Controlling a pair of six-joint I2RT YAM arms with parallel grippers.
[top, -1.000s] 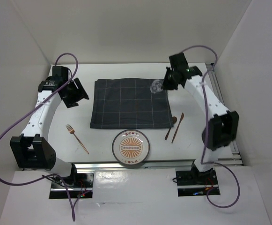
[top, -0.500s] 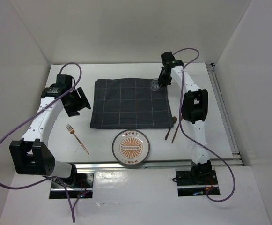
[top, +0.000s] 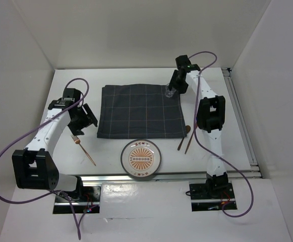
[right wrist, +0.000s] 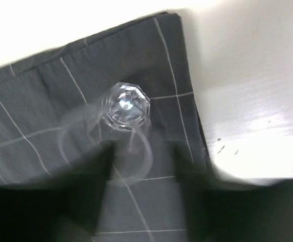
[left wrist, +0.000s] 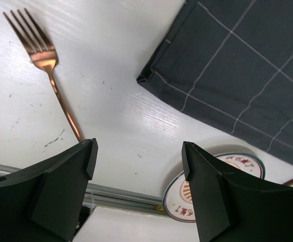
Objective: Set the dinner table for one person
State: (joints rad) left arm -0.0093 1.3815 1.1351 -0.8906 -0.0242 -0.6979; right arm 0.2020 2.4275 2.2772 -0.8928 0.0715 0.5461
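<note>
Presently, item by item. Dinner table (top: 131, 76) — white surface carrying everything listed.

Left fingers (top: 80, 127): spread wide, nothing between them, hanging above bare surface.

Fork (left wrist: 43, 56): copper-coloured, flat on the surface ahead and to the left of these fingers, tines pointing away, handle running back under the left-hand tip.

Dark grey checked cloth (top: 138, 111): spread flat, its near left corner ahead of the left fingers, in line with their gap.

Plate (top: 141, 159): round, patterned centre, partly hidden behind the right-hand tip of the left fingers, just off the cloth's near edge.

Right fingers (top: 173, 86): over the cloth's far right corner. The wrist view is blurred, but they are partly open and still opening.

Clear glass (right wrist: 126, 108): on that corner of the cloth, right at the gap of the right fingers.

Two copper utensils (top: 180, 145) — side by side on the surface, well behind the right fingers, near the plate.
</note>
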